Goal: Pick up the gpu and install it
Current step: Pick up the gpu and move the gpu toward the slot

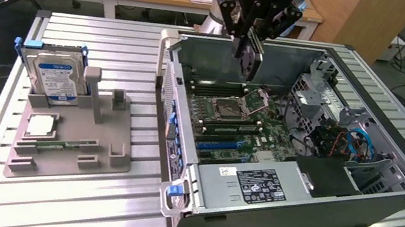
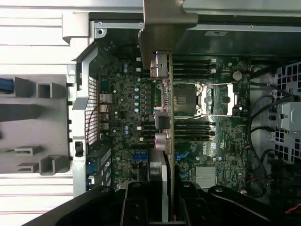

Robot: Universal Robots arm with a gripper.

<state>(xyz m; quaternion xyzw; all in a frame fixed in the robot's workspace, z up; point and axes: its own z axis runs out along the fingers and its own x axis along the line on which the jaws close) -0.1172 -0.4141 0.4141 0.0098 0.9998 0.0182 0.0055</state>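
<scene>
My gripper (image 1: 253, 33) hangs over the open computer case (image 1: 385, 194) and is shut on the gpu (image 1: 251, 61). The gpu is a thin dark card held on edge, its lower end still well above the motherboard (image 1: 233, 124). In the wrist view the gpu (image 2: 165, 117) runs edge-on away from my gripper (image 2: 162, 200), with its metal bracket (image 2: 162, 28) at the far end. It sits over the motherboard (image 2: 122, 108), apart from the board. Blue slots (image 1: 222, 146) lie on the board nearer the power supply.
A grey fixture (image 1: 99, 152) on the slatted metal table holds an upright hard drive (image 1: 58, 75), a processor (image 1: 39, 124) and a memory stick (image 1: 67, 144). Inside the case are a power supply (image 1: 252, 185), drive cage (image 1: 325, 108) and cables (image 1: 356, 144).
</scene>
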